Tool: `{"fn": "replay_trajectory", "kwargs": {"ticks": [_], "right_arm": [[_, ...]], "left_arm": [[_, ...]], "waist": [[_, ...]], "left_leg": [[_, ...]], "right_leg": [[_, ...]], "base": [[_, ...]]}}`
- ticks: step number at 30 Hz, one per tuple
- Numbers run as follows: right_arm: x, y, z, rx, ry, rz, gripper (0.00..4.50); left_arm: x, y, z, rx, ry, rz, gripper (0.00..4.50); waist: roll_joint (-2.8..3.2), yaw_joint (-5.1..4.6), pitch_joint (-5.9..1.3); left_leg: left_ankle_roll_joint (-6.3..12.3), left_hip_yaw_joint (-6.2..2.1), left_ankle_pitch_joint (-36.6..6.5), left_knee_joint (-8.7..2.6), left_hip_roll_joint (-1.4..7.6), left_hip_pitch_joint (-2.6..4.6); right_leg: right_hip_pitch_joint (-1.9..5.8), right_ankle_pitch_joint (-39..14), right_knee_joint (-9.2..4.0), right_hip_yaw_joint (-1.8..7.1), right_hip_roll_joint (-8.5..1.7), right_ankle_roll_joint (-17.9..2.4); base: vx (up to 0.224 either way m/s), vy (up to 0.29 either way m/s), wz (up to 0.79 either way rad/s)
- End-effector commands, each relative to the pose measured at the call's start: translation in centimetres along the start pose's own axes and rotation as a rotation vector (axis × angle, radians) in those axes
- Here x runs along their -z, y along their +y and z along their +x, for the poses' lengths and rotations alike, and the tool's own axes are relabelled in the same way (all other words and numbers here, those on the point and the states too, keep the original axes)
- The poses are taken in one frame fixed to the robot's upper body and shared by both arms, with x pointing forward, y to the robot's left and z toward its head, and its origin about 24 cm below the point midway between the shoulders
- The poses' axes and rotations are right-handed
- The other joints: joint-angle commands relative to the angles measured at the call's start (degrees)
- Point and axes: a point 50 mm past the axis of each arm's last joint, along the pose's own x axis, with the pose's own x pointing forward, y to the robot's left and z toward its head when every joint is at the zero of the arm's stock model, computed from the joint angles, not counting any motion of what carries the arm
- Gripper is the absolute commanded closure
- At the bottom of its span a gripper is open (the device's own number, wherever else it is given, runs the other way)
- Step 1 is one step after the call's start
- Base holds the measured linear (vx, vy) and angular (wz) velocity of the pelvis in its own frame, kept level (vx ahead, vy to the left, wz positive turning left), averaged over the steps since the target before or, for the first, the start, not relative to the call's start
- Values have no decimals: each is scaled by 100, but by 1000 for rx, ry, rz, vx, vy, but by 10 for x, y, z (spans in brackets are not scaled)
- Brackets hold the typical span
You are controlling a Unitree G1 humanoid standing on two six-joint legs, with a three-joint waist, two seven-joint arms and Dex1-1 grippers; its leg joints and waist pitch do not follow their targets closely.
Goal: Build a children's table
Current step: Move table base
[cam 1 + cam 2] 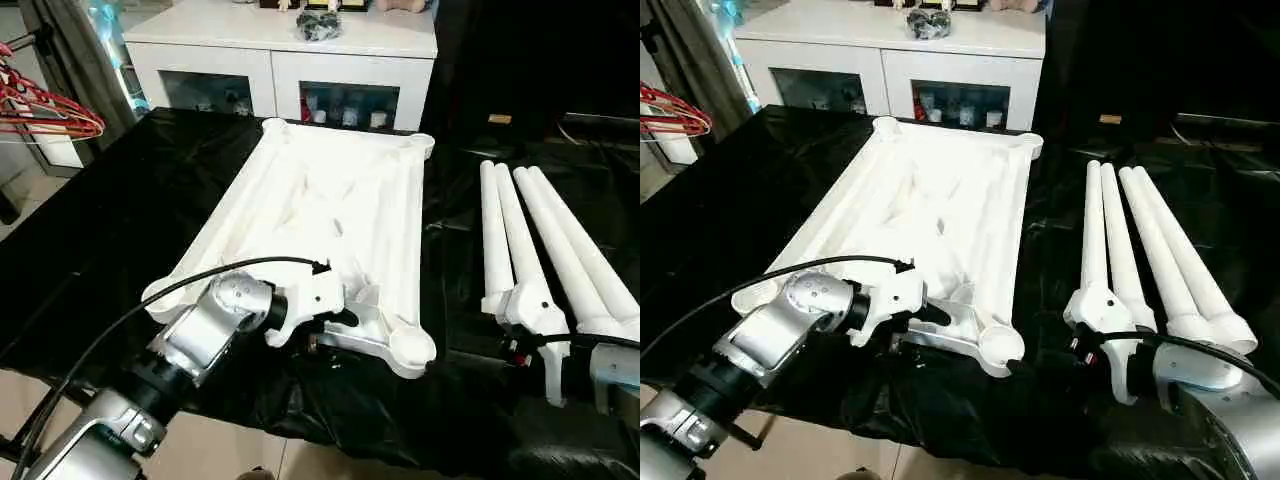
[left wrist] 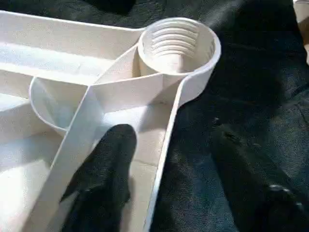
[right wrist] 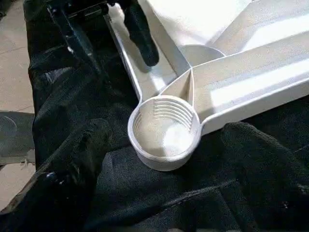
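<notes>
The children's table top (image 1: 330, 200) lies upside down on the black cloth, ribs up, with a threaded socket (image 1: 413, 350) at its near right corner. My left gripper (image 1: 335, 325) is at the near rim beside that socket. In the left wrist view one black finger (image 2: 104, 179) is inside the rim and the other (image 2: 256, 188) outside it, with a gap on each side, so it is open. Several white legs (image 1: 530, 240) lie side by side to the right. My right gripper (image 1: 1080, 345) sits at their wide ends, open, pointing at the corner socket (image 3: 164, 130).
A black cloth (image 1: 120, 220) covers the work surface and hangs in folds over the near edge. A white cabinet with glass doors (image 1: 280, 60) stands behind it. Red hangers (image 1: 40, 110) stick in at the far left. Tiled floor (image 1: 230, 450) lies below the near edge.
</notes>
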Motion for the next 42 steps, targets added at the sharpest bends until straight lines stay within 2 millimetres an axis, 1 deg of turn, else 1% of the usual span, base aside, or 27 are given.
{"fn": "replay_trajectory", "kwargs": {"ticks": [1, 2, 6, 7, 8, 9, 10, 11, 13, 14, 15, 16, 17, 21, 23, 26, 27, 28, 29, 30, 31, 32, 35, 36, 40, 41, 42], "right_arm": [[-2, 2, -1, -1, 14, -23, 35], [-2, 2, -1, -1, 14, -22, 35], [-1, 4, 1, -10, 12, -15, 35], [-1, 4, 1, -12, 11, -15, 35], [-1, 5, 2, -12, 11, -13, 35], [-1, 5, 2, -12, 11, -13, 35], [-1, 5, 2, -12, 11, -12, 35], [0, 5, 2, -12, 11, -11, 35], [0, 6, 2, -14, 11, -10, 35], [0, 6, 2, -14, 11, -10, 35], [0, 6, 3, -14, 11, -10, 35], [0, 6, 3, -13, 11, -10, 35], [0, 7, 3, -13, 10, -10, 35], [1, 8, 5, -14, 8, -9, 35], [1, 8, 5, -16, 8, -9, 35], [1, 9, 6, -18, 10, -10, 35], [1, 9, 6, -19, 12, -11, 35], [2, 9, 6, -21, 14, -12, 35], [2, 9, 6, -21, 15, -13, 35], [2, 9, 6, -22, 16, -14, 35], [2, 9, 6, -23, 17, -14, 35], [2, 9, 6, -23, 17, -14, 35], [1, 10, 6, -22, 20, -18, 35], [1, 10, 6, -22, 20, -18, 35], [1, 10, 4, -18, 23, -23, 35], [1, 9, 3, -13, 25, -22, 35], [1, 9, 2, -6, 27, -20, 35]], "left_arm": [[-1, 2, -1, 13, 17, -1, 201], [0, 2, -1, 12, 20, 0, 205], [2, 5, 1, 2, 37, -15, 244], [2, 5, 1, 3, 38, -14, 250], [3, 6, 2, 6, 47, -18, 259], [3, 6, 2, 6, 47, -18, 259], [3, 6, 2, 9, 49, -21, 280], [4, 6, 2, 11, 54, -23, 289], [4, 7, 2, 4, 63, -20, 299], [5, 8, 2, -4, 68, -20, 299], [5, 8, 3, -6, 69, -22, 309], [5, 8, 3, -7, 70, -23, 322], [5, 9, 3, -5, 70, -26, 332], [4, 9, 3, -7, 67, -32, 354], [4, 9, 3, -4, 64, -38, 374], [4, 8, 3, -2, 62, -50, 387], [4, 7, 3, -1, 62, -53, 403], [5, 6, 3, 1, 66, -56, 416], [6, 6, 3, 2, 72, -57, 416], [7, 4, 3, 1, 82, -58, 419], [9, 4, 3, 0, 90, -60, 427], [9, 3, 3, -1, 94, -62, 434], [12, -2, 4, -31, 96, -80, 442], [12, -3, 4, -34, 94, -82, 446], [7, -10, 5, -66, 52, -104, 446], [3, -14, 7, -70, 29, -104, 446], [-1, -21, 10, -67, 7, -102, 446]], "waist": [[-62, 30, -295], [-72, 25, -294], [-47, 37, -294], [-56, 36, -293], [-37, 43, -293], [-51, 43, -292], [-37, 46, -291], [-40, 45, -292], [-22, 46, -291], [-28, 43, -292], [-16, 46, -294], [-24, 43, -296], [-11, 48, -296], [-3, 53, -299], [-7, 51, -302], [-16, 55, -303], [-27, 52, -304], [-13, 53, -306], [-32, 50, -306], [-22, 53, -313], [-26, 41, -313], [-26, 34, -312], [-22, 9, -297], [-27, -4, -292], [-22, -16, -279], [-24, -18, -270], [-39, -15, -278]], "left_leg": [[361, -151, -770, -372, 334, 7], [363, -149, -781, -370, 331, 5], [354, -152, -824, -370, 332, 14], [351, -153, -832, -374, 335, 16], [347, -157, -840, -373, 336, 16], [345, -150, -851, -371, 334, 16], [347, -154, -856, -374, 335, 17], [347, -152, -862, -373, 337, 16], [339, -162, -876, -378, 338, 10], [346, -157, -871, -377, 334, 7], [350, -159, -863, -373, 328, 8], [352, -157, -853, -373, 328, 4], [355, -158, -847, -371, 324, 3], [349, -160, -870, -376, 330, 8], [356, -162, -838, -375, 333, 1], [365, -159, -812, -373, 331, -5], [375, -158, -789, -372, 331, -11], [382, -163, -769, -374, 334, -15], [395, -159, -757, -374, 334, -17], [404, -163, -707, -370, 339, -20], [422, -165, -655, -368, 343, -37], [429, -163, -655, -365, 340, -37], [436, -155, -728, -365, 329, -35], [428, -161, -744, -374, 341, -39], [410, -154, -841, -381, 338, -21], [413, -151, -866, -386, 329, -24], [399, -163, -838, -391, 350, -24]], "right_leg": [[261, -1257, -484, 344, -553, -799], [263, -1227, -481, 343, -547, -805], [261, -1238, -487, 342, -548, -818], [264, -1234, -488, 341, -547, -820], [263, -1238, -486, 340, -550, -829], [264, -1248, -495, 343, -553, -826], [264, -1271, -496, 342, -554, -823], [263, -1279, -498, 342, -556, -819], [268, -1320, -494, 341, -557, -810], [270, -1321, -501, 339, -554, -801], [269, -1329, -500, 337, -552, -787], [271, -1341, -502, 338, -553, -777], [269, -1346, -502, 337, -551, -775], [265, -1362, -507, 336, -553, -782], [268, -1282, -498, 337, -551, -796], [271, -1258, -494, 338, -556, -803], [272, -1235, -488, 339, -553, -796], [268, -1256, -486, 332, -554, -794], [268, -1275, -493, 329, -554, -784], [271, -1238, -483, 336, -562, -792], [273, -1122, -465, 336, -556, -808], [273, -1098, -468, 336, -557, -813], [271, -1288, -498, 332, -565, -799], [272, -1329, -493, 330, -562, -793], [252, -1616, -528, 333, -548, -719], [244, -1710, -546, 333, -542, -690], [256, -1662, -522, 337, -561, -707]], "base": [[0, 0, 0], [0, 0, 0], [0, 0, 0], [0, 0, 0], [0, 0, 0], [0, 0, 0], [0, 0, 0], [0, 0, 0], [0, 0, 0], [0, 0, 0], [0, 0, 0], [0, 0, 0], [0, 0, 0], [0, 0, 0], [0, 0, 0], [0, 0, 0], [0, 0, 0], [0, 0, 0], [0, 0, 0], [0, 0, 0], [0, 0, 0], [0, 0, 0], [0, 0, 0], [0, 0, 0], [0, 0, 0], [0, 0, 0], [0, 0, 0]]}}
